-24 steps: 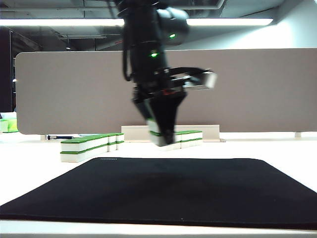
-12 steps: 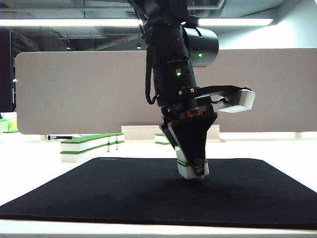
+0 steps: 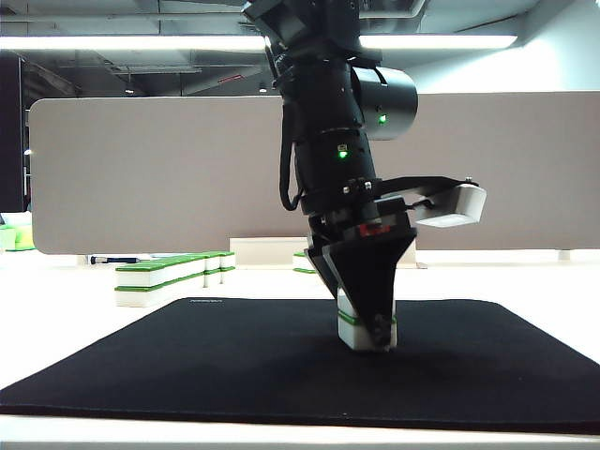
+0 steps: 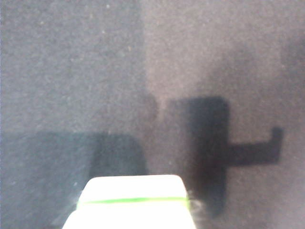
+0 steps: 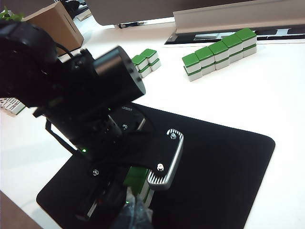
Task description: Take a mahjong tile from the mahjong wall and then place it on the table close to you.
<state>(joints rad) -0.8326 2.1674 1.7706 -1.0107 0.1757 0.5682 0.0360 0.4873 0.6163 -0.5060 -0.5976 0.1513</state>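
The left gripper (image 3: pixel 367 323), at the middle of the black rounded-corner mat (image 3: pixel 187 356) on the white surface, pinches two stacked small, rigid, smooth white-and-green tiles (image 3: pixel 354 328) by their flat sides, touching down. They look light and slippery. The right gripper is out of view.

A tall beige divider panel (image 3: pixel 141 169) with rounded corners stands across the far side of the white desk (image 3: pixel 56 319), closing off most of the room behind. Above it runs a long bright ceiling light strip (image 3: pixel 112 42) under a dark ceiling with exposed ducts. A pale wall (image 3: pixel 572 56) rises at the right. In the right wrist view a brown cardboard box (image 5: pixel 55 24) sits beyond the desk's edge.
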